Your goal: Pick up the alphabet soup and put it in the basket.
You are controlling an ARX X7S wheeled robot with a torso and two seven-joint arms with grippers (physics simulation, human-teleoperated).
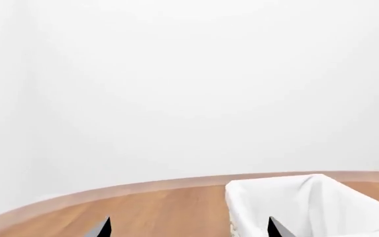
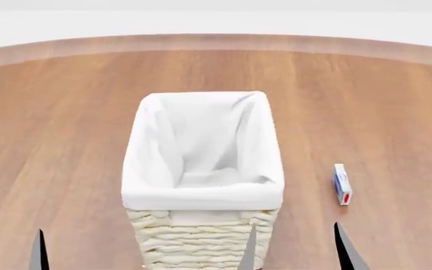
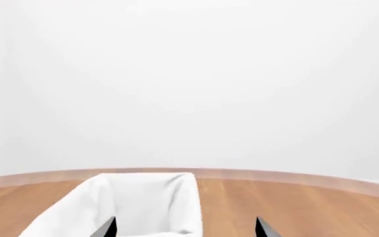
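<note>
The basket [image 2: 201, 194] is a tall cream wicker box with a white cloth lining. It stands in the middle of the wooden table, and its inside looks empty. It also shows in the left wrist view [image 1: 295, 202] and in the right wrist view [image 3: 143, 197]. The alphabet soup is out of view in every frame. My left gripper [image 1: 189, 228] is open and empty, low at the basket's near left. My right gripper [image 3: 185, 228] is open and empty, at the basket's near right corner [image 2: 297, 250]. Only the fingertips show.
A small white box with blue and red print [image 2: 341, 184] lies on the table to the right of the basket. The round wooden table [image 2: 66, 140] ends in a curved far edge, with a plain white wall behind it.
</note>
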